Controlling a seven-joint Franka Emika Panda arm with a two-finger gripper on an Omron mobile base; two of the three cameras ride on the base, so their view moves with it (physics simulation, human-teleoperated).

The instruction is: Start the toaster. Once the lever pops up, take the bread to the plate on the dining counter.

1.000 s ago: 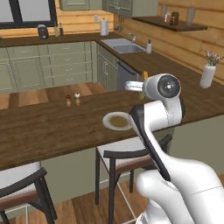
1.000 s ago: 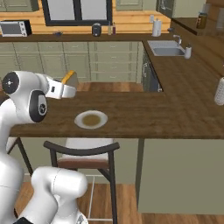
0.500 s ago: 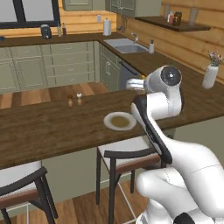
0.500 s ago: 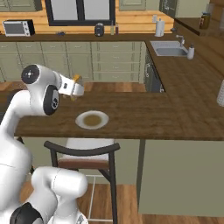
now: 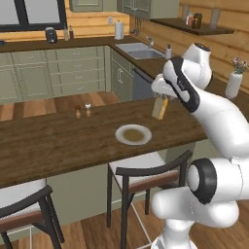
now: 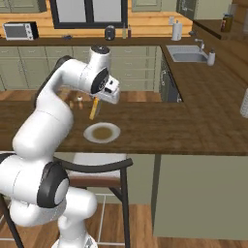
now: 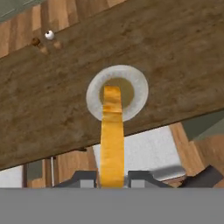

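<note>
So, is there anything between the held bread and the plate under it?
No. In the left base view, the bread hangs from the shut jaws above the plate, with only bare dining counter showing in the gap.

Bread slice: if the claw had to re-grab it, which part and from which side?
Same as now: the bread hangs on edge, its top crust pinched across the thin faces by the claw, shut on it from above. Its thin flat shape suits that grip, leaving the lower edge free to lower onto the plate.

Base views flank the plate [image 5: 133, 134]; hand view looks straight down.
</note>
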